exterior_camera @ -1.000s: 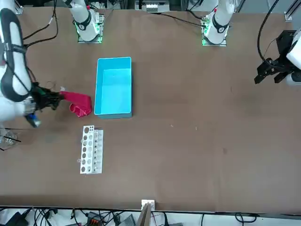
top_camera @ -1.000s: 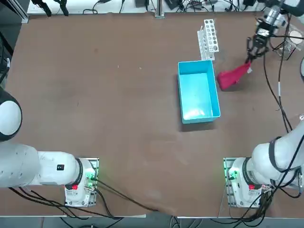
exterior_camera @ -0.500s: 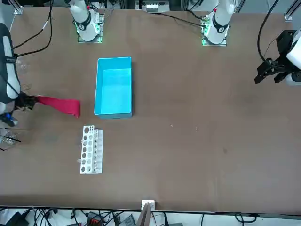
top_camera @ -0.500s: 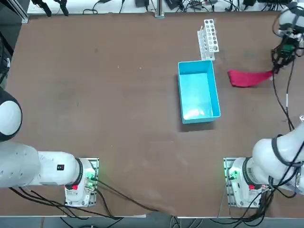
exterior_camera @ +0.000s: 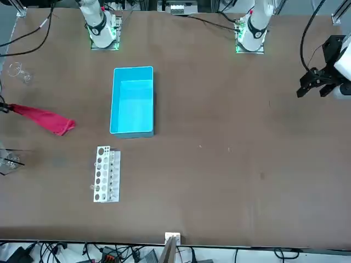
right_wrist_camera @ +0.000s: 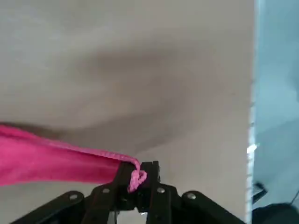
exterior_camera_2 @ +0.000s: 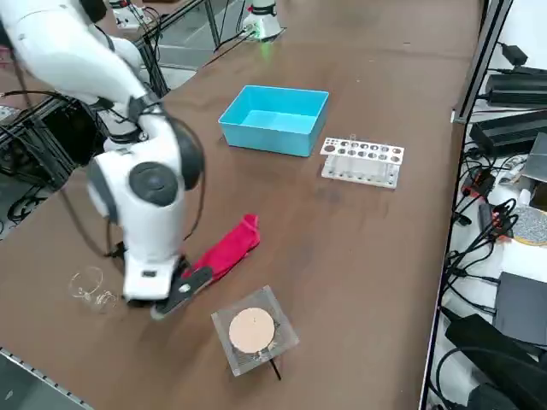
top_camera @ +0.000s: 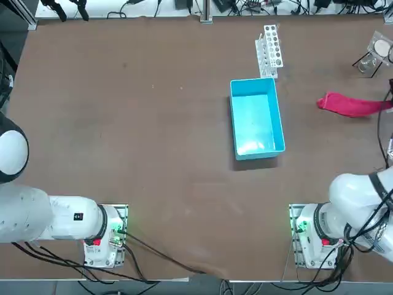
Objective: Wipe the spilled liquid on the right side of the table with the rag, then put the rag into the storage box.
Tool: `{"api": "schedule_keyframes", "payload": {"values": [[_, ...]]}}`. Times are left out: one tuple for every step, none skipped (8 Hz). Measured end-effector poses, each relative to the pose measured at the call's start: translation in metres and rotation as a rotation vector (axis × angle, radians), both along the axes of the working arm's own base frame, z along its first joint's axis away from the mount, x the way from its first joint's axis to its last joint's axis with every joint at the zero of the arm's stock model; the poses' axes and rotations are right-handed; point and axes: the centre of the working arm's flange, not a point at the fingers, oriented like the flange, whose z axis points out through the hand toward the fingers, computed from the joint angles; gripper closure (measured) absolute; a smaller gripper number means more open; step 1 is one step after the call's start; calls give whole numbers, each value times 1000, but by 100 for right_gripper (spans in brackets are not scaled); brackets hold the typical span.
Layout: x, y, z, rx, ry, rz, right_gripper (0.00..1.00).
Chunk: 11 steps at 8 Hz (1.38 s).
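The rag (top_camera: 350,106) lies stretched on the table (top_camera: 153,123) near its right edge, 1 corner pinched in the right gripper (right_wrist_camera: 137,181). It should be kept pressed flat while dragged, well apart from the storage box (top_camera: 256,118).

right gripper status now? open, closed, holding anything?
Right gripper: closed on a corner of the rag, out at the table's right edge, with the cloth trailing toward the storage box.

Soft magenta cloth rag (top_camera: 351,105) lies on the matt brown worktop (top_camera: 153,123), beside a smooth, light blue plastic storage box (top_camera: 256,118) and white plastic rack (top_camera: 270,48).
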Motion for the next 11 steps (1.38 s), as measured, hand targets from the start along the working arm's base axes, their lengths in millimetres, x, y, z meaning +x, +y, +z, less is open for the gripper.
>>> {"api": "schedule_keyframes", "payload": {"values": [[0,-12,10,-17,-10,33,98],[6,-19,26,-38,-21,74,98],[13,-22,40,-59,-32,103,98],[17,-22,46,-63,-34,112,98],[20,-12,42,-33,-4,108,98],[29,15,33,32,36,67,98],[47,59,26,106,59,3,98],[68,113,18,169,76,-51,98],[85,163,9,230,87,-92,98],[95,203,-2,308,86,-135,98],[101,230,-9,394,78,-175,98]]}}
